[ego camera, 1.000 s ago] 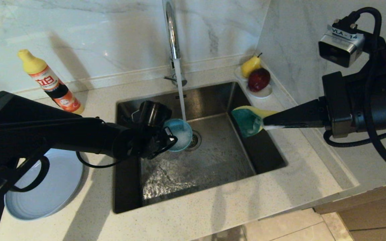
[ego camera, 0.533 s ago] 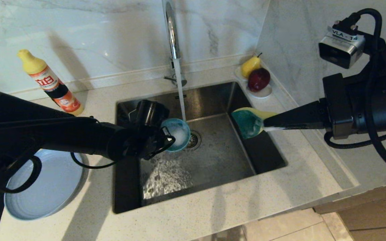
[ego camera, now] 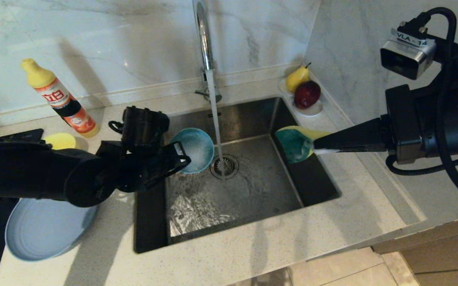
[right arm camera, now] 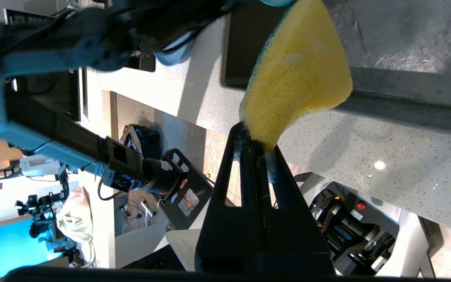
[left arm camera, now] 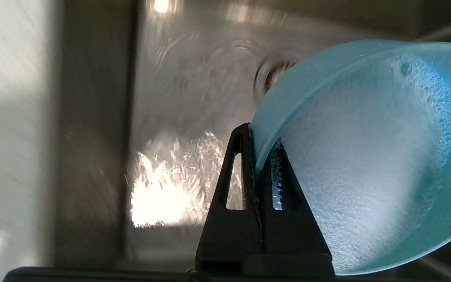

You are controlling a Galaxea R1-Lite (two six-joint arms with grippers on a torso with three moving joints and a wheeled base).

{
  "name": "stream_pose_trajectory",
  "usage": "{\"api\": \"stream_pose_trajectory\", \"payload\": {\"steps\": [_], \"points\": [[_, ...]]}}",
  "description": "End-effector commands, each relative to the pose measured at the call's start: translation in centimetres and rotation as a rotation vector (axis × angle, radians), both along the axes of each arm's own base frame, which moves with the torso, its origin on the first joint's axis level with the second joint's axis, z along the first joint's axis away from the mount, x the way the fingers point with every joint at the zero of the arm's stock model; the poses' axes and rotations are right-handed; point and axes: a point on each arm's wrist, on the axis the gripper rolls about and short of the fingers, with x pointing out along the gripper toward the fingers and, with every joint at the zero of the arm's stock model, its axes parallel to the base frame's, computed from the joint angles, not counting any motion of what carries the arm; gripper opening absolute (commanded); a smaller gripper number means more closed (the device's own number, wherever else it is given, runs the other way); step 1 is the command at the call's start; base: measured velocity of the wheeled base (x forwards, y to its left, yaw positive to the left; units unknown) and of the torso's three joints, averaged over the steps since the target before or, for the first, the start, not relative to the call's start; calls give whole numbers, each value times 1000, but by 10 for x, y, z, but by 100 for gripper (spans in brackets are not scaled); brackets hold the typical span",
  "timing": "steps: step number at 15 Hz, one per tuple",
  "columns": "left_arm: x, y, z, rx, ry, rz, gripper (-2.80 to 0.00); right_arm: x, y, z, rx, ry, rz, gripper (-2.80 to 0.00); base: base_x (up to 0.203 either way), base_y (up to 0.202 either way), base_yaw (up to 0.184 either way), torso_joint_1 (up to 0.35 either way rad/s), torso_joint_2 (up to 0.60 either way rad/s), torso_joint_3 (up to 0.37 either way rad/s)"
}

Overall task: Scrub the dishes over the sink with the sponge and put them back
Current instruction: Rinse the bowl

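Pulling back leftward, my left gripper (ego camera: 181, 157) has carried the teal-blue bowl (ego camera: 192, 150), clamped by its rim, out of the tap stream over the sink (ego camera: 237, 190). My right gripper (ego camera: 315, 146), unmoved, pinches the sponge (ego camera: 294, 143) above the sink's right edge.

Count of items on view:

Bowls: two. One teal-blue bowl (ego camera: 192, 150) over the sink's left half; one yellow bowl (ego camera: 59, 140) on the counter, left of the sink.

Plates: one grey-blue plate (ego camera: 40, 229) at the counter's front left.

Sponges: one sponge (ego camera: 295, 143) over the sink's right edge.

Detergent bottles: one bottle (ego camera: 59, 98) at the counter's back left.

Fruit: two pieces, one pear (ego camera: 296, 77) and one red apple (ego camera: 307, 94), on one small white dish (ego camera: 312, 109) in the counter's back right corner.

Sinks: one sink (ego camera: 316, 180). Taps: one tap (ego camera: 204, 43).
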Motion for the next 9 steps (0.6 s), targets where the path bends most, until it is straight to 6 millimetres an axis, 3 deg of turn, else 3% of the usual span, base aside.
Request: {"api": "stream_pose_trajectory", "payload": {"steps": [1,9], "points": [[-16,14,18,34,-148,-12,-280,0,0,-1,-1,7,2,-280,0,0,0,0,0,0],[-33,38,0,196,-397,-4,-280,4,3,-5,-10,21,3,-280,0,0,0,0,0,0]]}}
